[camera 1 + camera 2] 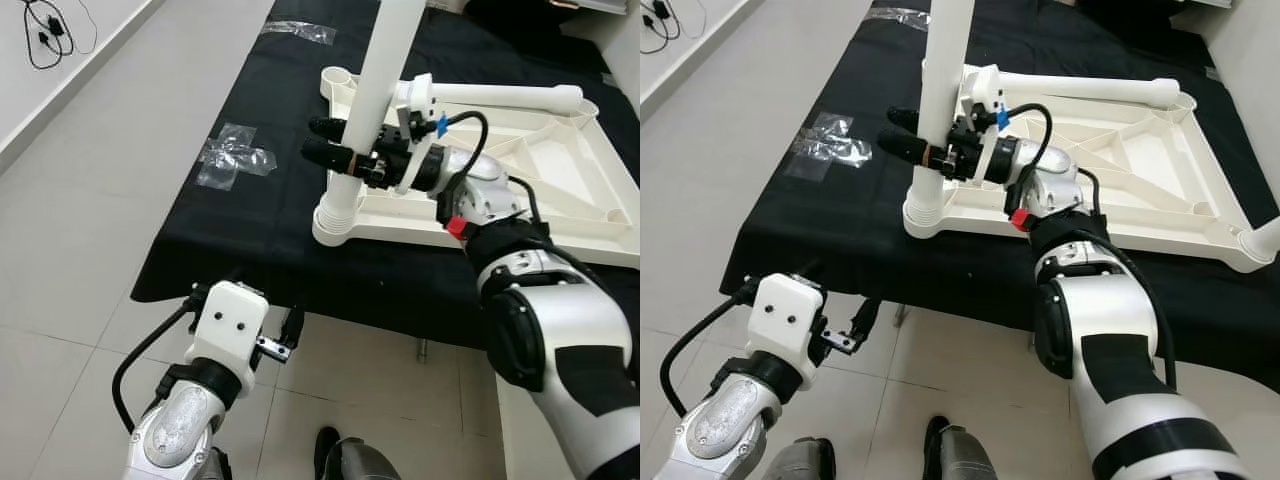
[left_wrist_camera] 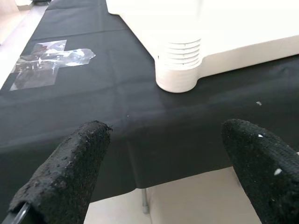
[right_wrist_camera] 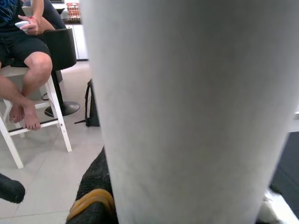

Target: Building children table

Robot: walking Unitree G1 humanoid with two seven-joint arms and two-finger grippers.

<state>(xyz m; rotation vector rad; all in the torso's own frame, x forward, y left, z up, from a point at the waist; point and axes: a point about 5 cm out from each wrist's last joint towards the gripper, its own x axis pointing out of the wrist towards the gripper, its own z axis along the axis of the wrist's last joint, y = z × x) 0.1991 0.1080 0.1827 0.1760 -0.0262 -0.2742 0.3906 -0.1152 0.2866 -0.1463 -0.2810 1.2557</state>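
A white children's table top (image 1: 585,215) lies upside down on a black-covered table (image 1: 250,235). One white table leg (image 1: 375,80) stands upright in the near-left corner socket (image 1: 338,222). My right gripper (image 1: 316,140) is shut around this leg a little above the socket; the leg (image 3: 196,107) is right in front of the right wrist camera. A second white leg (image 1: 500,97) lies across the far edge of the table top. My left gripper (image 2: 173,168) hangs open and holds nothing, low in front of the table's near edge, facing the socket (image 2: 180,70).
A patch of clear tape (image 1: 232,155) is stuck on the black cloth left of the table top. A black cable (image 1: 45,30) lies on the floor at far left. A person (image 3: 28,56) sits on a white chair to the left of the table. Pale tiled floor surrounds the table.
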